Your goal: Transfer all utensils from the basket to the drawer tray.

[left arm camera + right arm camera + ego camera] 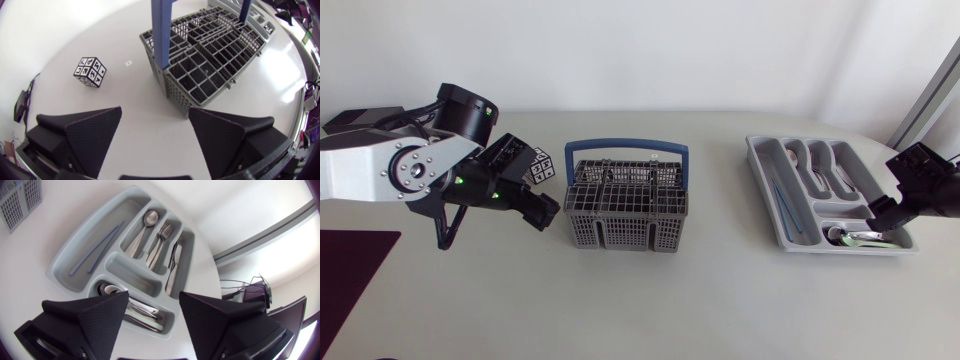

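Left gripper (pixel 548 211) (pixel 155 122): hangs low over the white tabletop (pixel 720 300), just beside the basket's left end; its two black wedge fingers (pixel 92 135) stand wide apart with only bare table between them.
Right gripper (pixel 880 214) (pixel 152 305): sits over the near end of the tray; jaws spread wide, gripping nothing; whether the fingers touch the metal pieces beneath cannot be told.
Basket: grey plastic lattice basket (pixel 626 203) (pixel 210 65) with a blue hoop handle (pixel 626 148) (pixel 161 30); stands upright mid-table, ahead of the left gripper; the cells seen from the left wrist show only their own grid walls.
Tray: pale grey-blue plastic drawer tray (pixel 757 165) (pixel 56 266) with long slots and two cross slots; lies at the table's right, well apart from the basket.
Utensils: a steel spoon (pixel 150 218), steel forks (pixel 161 240) and a steel knife (pixel 173 267) lie in neighbouring long slots; two thin blue-grey sticks (pixel 95 250) lie in the wide slot on the basket side; a heap of shiny steel pieces (pixel 140 314) (pixel 855 237) lies in the nearer cross slot, their kinds too hidden to tell.
Cube: small cube with black-and-white square markings (pixel 542 166) (pixel 90 72); rests on the table near the left gripper, apart from the basket.
Mat: dark maroon mat (pixel 350 275); lies at the table's near-left corner.
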You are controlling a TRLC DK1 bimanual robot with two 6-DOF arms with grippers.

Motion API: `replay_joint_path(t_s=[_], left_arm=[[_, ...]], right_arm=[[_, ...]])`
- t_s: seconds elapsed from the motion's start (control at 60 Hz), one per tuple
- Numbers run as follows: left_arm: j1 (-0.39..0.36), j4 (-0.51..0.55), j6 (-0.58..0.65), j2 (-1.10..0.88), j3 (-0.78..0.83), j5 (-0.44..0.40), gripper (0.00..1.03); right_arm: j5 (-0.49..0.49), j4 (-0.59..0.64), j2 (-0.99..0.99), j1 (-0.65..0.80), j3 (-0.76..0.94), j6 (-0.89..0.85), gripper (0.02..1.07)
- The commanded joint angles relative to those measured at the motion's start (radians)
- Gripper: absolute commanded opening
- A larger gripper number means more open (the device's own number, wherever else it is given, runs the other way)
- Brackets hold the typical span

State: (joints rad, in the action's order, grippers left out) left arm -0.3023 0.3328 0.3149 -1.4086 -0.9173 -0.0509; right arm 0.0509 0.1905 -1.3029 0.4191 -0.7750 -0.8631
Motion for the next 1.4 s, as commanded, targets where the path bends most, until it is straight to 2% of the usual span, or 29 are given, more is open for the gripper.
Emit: replay_joint_path(t_s=[0.0, 0.2, 0.233, 0.333, 0.467, 0.5, 0.567, 0.617, 0.7, 0.783, 0.833, 0.95, 1.267, 1.383], left_arm=[[0.009, 0.006, 0.000, 0.016, -0.005, 0.000, 0.95], [0.017, -0.008, 0.000, 0.014, 0.006, 0.000, 0.95], [0.015, -0.020, 0.000, 0.003, 0.009, 0.000, 0.95], [0.035, -0.034, -0.002, -0.015, 0.006, 0.000, 0.95], [0.063, -0.037, 0.000, -0.032, 0.011, 0.000, 0.94], [0.065, -0.038, 0.000, -0.035, 0.018, 0.000, 0.91], [0.068, -0.040, 0.003, -0.039, 0.031, 0.000, 0.89], [0.072, -0.041, 0.009, -0.047, 0.037, 0.000, 0.84], [0.074, -0.043, 0.012, -0.058, 0.037, -0.001, 0.74], [0.072, -0.046, 0.024, -0.079, 0.040, -0.012, 0.59], [0.069, -0.051, 0.024, -0.095, 0.038, -0.012, 0.53], [0.072, -0.075, 0.021, -0.119, 0.037, -0.012, 0.45], [0.034, -0.115, 0.016, -0.153, 0.017, -0.017, 0.46], [0.035, -0.115, 0.018, -0.156, 0.008, -0.047, 0.46]], right_arm=[[-0.008, 0.043, 0.042, -0.029, 0.003, 0.035, 0.85], [0.007, 0.113, 0.143, -0.166, 0.023, 0.101, 0.85], [0.009, 0.147, 0.169, -0.247, 0.025, 0.136, 0.85], [-0.005, 0.144, 0.185, -0.407, 0.026, 0.222, 0.85], [-0.029, 0.127, 0.096, -0.586, -0.001, 0.323, 0.84], [-0.029, 0.113, 0.060, -0.623, -0.007, 0.346, 0.83], [-0.025, 0.095, 0.002, -0.675, -0.023, 0.377, 0.70], [-0.020, 0.072, -0.042, -0.711, -0.033, 0.398, 0.59], [-0.010, 0.052, -0.101, -0.757, -0.058, 0.427, 0.38], [0.021, 0.046, -0.164, -0.792, -0.092, 0.458, 0.17], [0.030, 0.044, -0.196, -0.812, -0.112, 0.467, 0.08], [0.041, 0.044, -0.262, -0.852, -0.153, 0.493, 0.08], [0.012, 0.044, -0.383, -0.916, -0.257, 0.530, 0.08], [0.003, 0.044, -0.400, -0.918, -0.271, 0.541, 0.08]])
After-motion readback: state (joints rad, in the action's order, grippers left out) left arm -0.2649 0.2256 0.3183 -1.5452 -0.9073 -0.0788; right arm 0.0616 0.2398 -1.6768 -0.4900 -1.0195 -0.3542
